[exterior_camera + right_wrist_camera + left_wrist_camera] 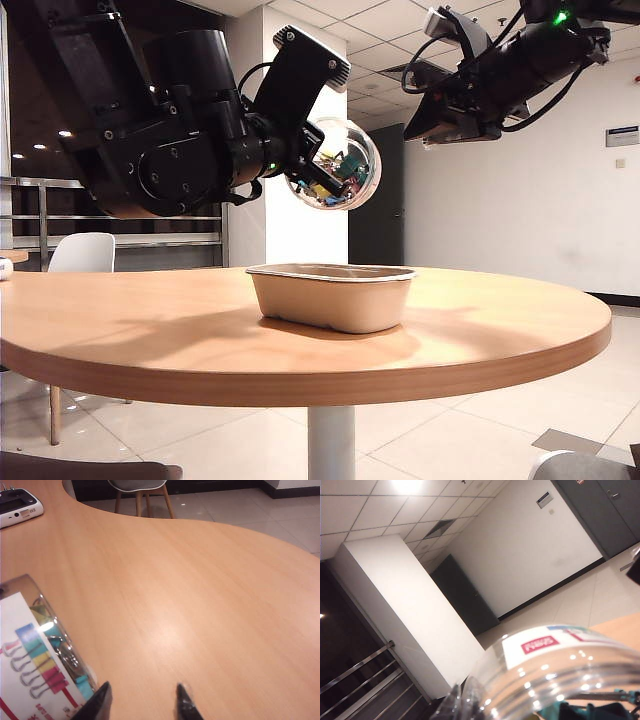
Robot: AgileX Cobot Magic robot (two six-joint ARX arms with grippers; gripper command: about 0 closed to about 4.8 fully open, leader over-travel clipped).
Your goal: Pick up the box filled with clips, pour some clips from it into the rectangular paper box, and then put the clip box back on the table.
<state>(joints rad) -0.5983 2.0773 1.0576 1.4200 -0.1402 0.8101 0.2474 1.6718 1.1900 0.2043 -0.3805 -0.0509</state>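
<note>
The left gripper (312, 175) is clamped on the jar (340, 163), held in the air above the tray (335, 297) and tipped on its side, which I judge is meant to bring its mouth over the tray so the clips (338, 172) can spill in; none are seen falling. The right gripper (142, 700) hangs high over the table (500, 320), jaws partly apart and empty, likely keeping clear.

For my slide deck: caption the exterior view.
Left claw tilts the clip jar above the paper tray; right claw hangs aside.
</note>
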